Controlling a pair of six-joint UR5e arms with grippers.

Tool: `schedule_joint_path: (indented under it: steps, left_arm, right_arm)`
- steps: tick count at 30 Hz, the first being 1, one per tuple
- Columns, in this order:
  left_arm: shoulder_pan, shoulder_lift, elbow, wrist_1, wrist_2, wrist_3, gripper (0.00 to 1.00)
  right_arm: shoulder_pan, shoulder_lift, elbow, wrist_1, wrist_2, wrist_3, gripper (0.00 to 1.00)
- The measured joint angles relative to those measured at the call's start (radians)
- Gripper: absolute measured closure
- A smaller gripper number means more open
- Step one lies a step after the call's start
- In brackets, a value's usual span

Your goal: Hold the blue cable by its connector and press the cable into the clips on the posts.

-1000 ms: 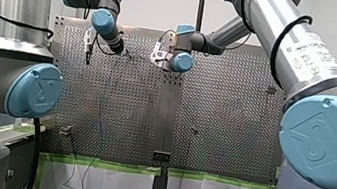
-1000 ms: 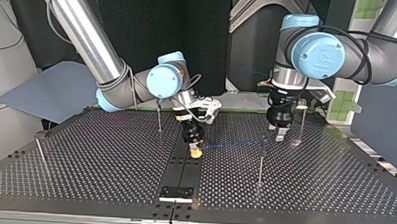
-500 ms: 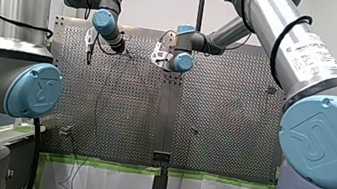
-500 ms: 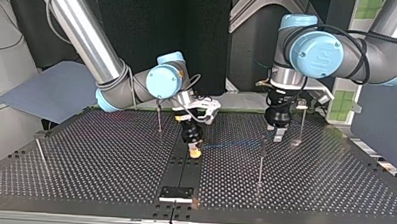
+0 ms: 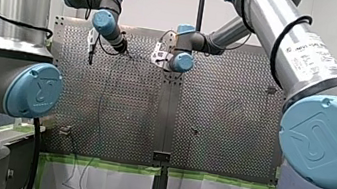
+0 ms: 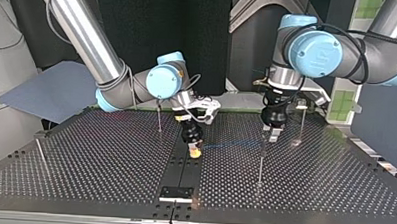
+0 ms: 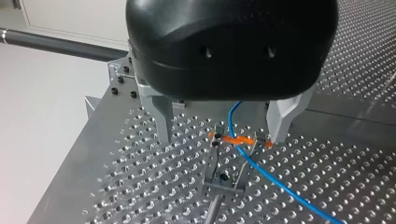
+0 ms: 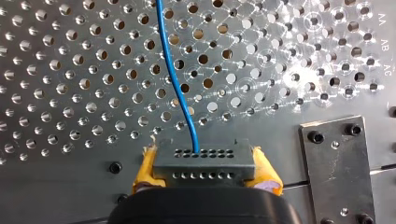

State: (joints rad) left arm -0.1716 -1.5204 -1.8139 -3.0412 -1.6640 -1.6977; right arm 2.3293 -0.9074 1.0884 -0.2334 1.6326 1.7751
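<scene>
The blue cable [image 8: 175,79] leaves a dark grey connector [image 8: 204,164], and my right gripper [image 8: 204,171] is shut on that connector with its yellow pads [image 8: 145,169], low over the table's middle seam [image 6: 195,153]. From there the cable [image 6: 225,144] runs to a thin post [image 6: 260,161]. My left gripper [image 6: 271,136] hangs just over that post's top. Its metal fingers [image 7: 161,119] stand open on either side of an orange-tipped clip [image 7: 232,140]. The cable [image 7: 261,170] crosses the clip; whether it is seated there I cannot tell.
More thin posts stand on the perforated table [image 6: 84,173]: one behind my right gripper [image 6: 159,118], one at the top view's far left [image 6: 40,154], one beside my left gripper [image 6: 301,123]. A small black plate [image 6: 176,193] lies on the seam near the front edge.
My left gripper has shifted a little toward the top view's left, coming over the post's top. The hanging cable has swayed slightly in the front view. My right gripper has held still.
</scene>
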Motion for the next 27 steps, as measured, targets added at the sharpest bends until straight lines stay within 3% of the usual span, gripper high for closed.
schedule_joint_path:
  steps: [13, 27]
  left_arm:
    - [-0.049, -0.002, 0.000, 0.040, 0.065, 0.010, 0.01]
    - [-0.126, -0.083, 0.001, 0.117, -0.059, 0.019, 0.01]
  right_arm:
    - [-0.013, 0.000, 0.000, 0.011, 0.006, -0.001, 1.00]
    - [-0.031, 0.000, 0.000, 0.020, 0.007, -0.009, 1.00]
